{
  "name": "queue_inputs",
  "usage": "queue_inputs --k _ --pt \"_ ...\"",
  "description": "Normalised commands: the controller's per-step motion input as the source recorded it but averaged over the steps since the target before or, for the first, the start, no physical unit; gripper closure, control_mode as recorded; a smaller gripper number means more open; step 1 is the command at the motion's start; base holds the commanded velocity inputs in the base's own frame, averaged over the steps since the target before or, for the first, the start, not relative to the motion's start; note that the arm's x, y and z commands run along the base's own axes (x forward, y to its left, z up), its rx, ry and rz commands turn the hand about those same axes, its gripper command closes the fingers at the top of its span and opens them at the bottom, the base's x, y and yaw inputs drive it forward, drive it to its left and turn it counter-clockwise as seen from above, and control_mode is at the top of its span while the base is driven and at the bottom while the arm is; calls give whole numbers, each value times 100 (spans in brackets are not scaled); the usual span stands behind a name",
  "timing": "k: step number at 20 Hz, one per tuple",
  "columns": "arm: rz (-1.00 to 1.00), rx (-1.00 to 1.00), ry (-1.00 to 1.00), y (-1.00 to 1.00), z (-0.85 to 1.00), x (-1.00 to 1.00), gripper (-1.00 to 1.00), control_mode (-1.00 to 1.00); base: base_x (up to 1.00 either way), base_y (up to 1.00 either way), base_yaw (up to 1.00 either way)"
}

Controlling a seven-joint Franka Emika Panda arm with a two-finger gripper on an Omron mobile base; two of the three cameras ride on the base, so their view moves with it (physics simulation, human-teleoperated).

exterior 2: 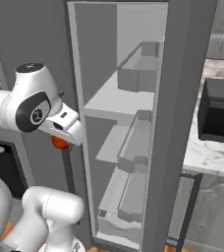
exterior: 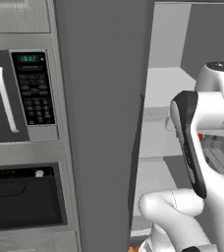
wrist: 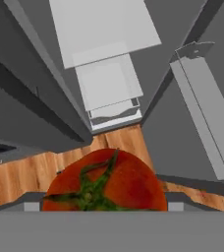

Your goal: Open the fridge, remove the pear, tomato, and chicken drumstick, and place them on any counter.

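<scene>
The glossy red tomato (wrist: 106, 184) with its green stalk sits right at the bottom of the hand view, pressed between the jaws. My gripper (exterior 2: 61, 140) hangs in front of the open fridge (exterior 2: 119, 98) and is shut on the tomato (exterior 2: 58, 143), which shows as a red ball under the white hand. The fridge's white inner shelves (exterior: 158, 93) and door bins (exterior 2: 138, 74) look bare. Its right door (exterior: 104, 123) stands edge-on toward me. The marble counter (exterior 2: 207, 152) lies to the fridge's right. The pear and the chicken drumstick are out of view.
Left of the fridge stands the column with the microwave keypad (exterior: 33, 88) and the black oven (exterior: 23, 197). A black box-shaped appliance (exterior 2: 219, 115) stands on the counter. The hand looks down at the wooden floor (wrist: 15, 177) in front of the fridge's bottom drawer (wrist: 111, 110).
</scene>
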Motion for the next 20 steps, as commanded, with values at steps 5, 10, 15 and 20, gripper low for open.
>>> queue_inputs --k 5,10,15,20 --pt "0 0 0 0 0 0 100 100 -100 44 -12" --pt "0 0 0 0 0 0 100 100 -92 8 -63" --pt "0 0 0 0 0 0 100 100 -59 -29 -71" --pt "0 0 0 0 0 0 100 100 -19 -79 -65"
